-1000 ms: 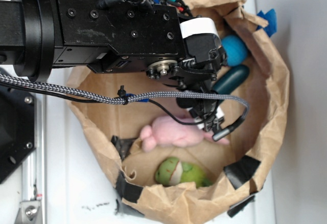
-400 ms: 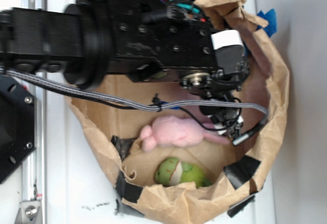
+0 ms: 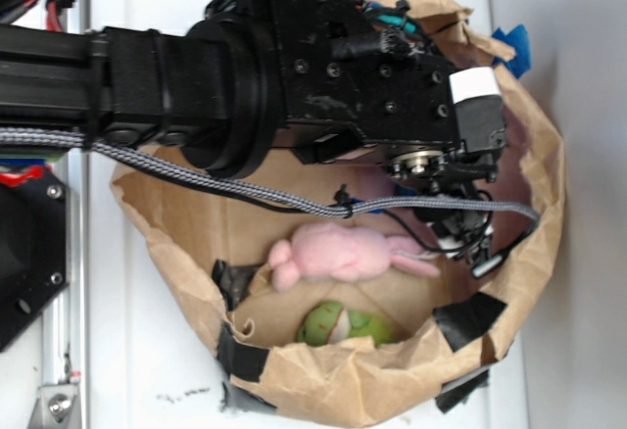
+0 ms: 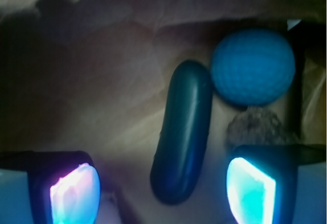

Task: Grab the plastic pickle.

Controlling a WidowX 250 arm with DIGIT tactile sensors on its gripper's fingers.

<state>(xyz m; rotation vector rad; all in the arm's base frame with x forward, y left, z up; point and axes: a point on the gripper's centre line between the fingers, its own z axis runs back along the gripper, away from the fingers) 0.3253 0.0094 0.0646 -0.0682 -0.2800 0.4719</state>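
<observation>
In the wrist view the plastic pickle [image 4: 182,132] lies on brown paper, its long axis running nearly up the frame with a slight lean to the right. Its lower rounded end sits between the two fingers [image 4: 75,193], which stand wide apart, one at the lower left and one at the lower right, both lit pale blue and pink. Neither finger touches the pickle; there is clear paper on both sides of it. Just beside the pickle's upper right end rests a round teal-blue ball [image 4: 253,66] with a dimpled surface, very close to it or touching. Below the ball is a small grey fuzzy patch [image 4: 258,127].

In the exterior view the black arm [image 3: 294,76] reaches from the left over a crumpled brown paper bag [image 3: 186,233] patched with black tape, standing on a white desk [image 3: 147,351]. The arm covers the far right part of the bag, so the pickle and ball are hidden there. A pink plush toy [image 3: 338,253] lies in the middle of the bag, and a light green lumpy toy [image 3: 343,326] sits nearer, against the bag's wall
</observation>
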